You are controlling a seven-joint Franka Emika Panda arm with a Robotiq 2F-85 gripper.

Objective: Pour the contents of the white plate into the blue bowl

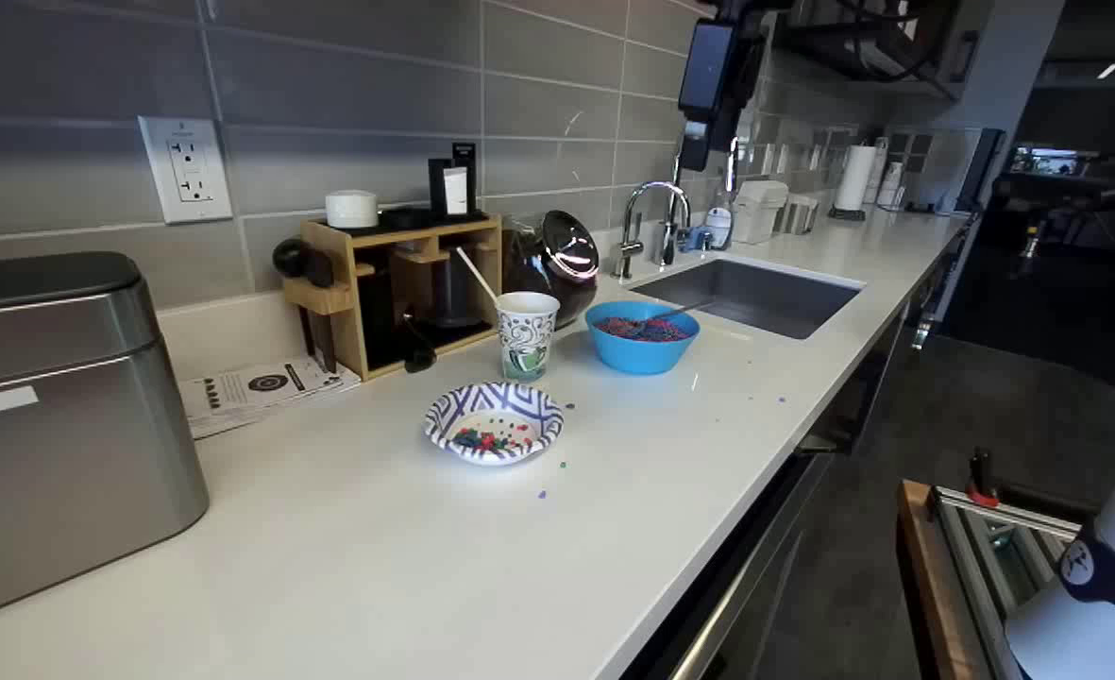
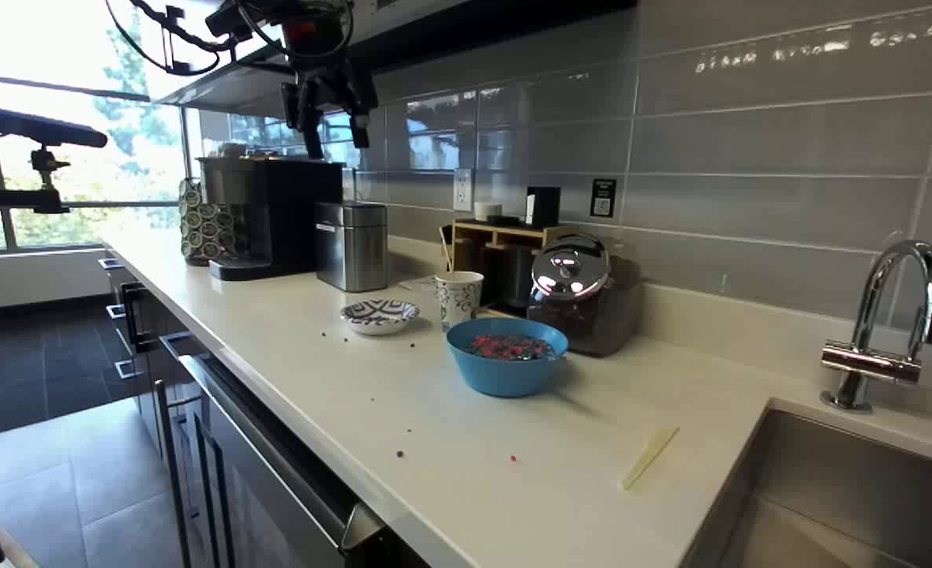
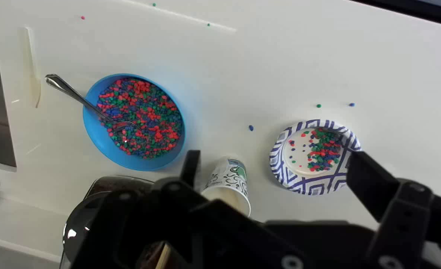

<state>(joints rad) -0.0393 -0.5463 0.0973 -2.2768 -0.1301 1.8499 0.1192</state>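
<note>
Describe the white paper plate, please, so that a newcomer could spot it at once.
On the white countertop, look between the metal bin and the blue bowl. The white paper plate sits near the paper cup. Unlike the plain, deep bowl and the tall cup with scrollwork, it is shallow, with a blue geometric rim.

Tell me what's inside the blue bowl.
The blue bowl holds small red, green and blue bits; a metal utensil dips into them over the rim. The bits cover the bowl's bottom, so anything beneath them is hidden.
</note>
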